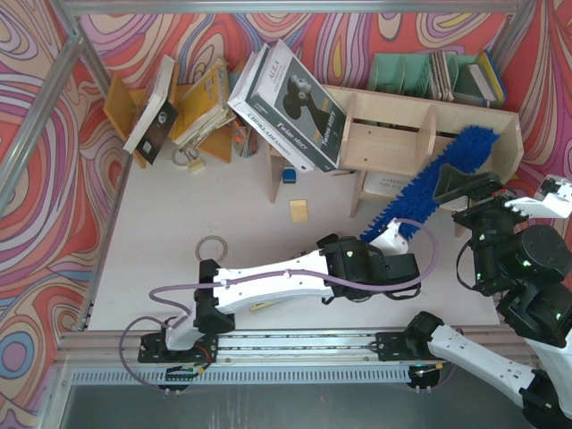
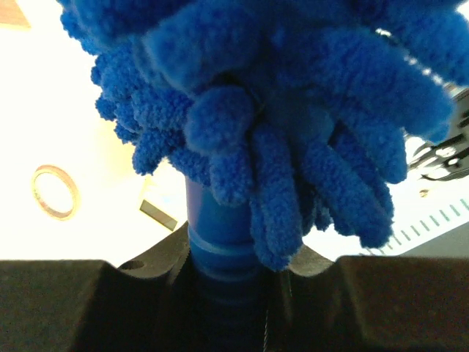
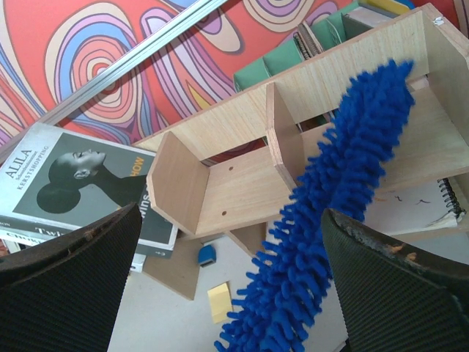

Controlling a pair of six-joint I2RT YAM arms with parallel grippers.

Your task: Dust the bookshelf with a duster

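Left gripper [image 2: 229, 290] clamping shut on duster [image 3: 330, 191] handle, fluffy head pointing up and right. Duster head stretching diagonally across bookshelf [image 1: 393, 114] front, tip reaching right-hand compartment; possibly brushing wood, contact unclear. Right gripper [image 1: 465, 186] hovering wide open just beside duster's middle, gripping nothing. Books [image 1: 290, 103] leaning against bookshelf's left end.

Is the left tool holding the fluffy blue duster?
Yes, the left tool is shut on the duster at its slim blue handle, just below the fluffy head.
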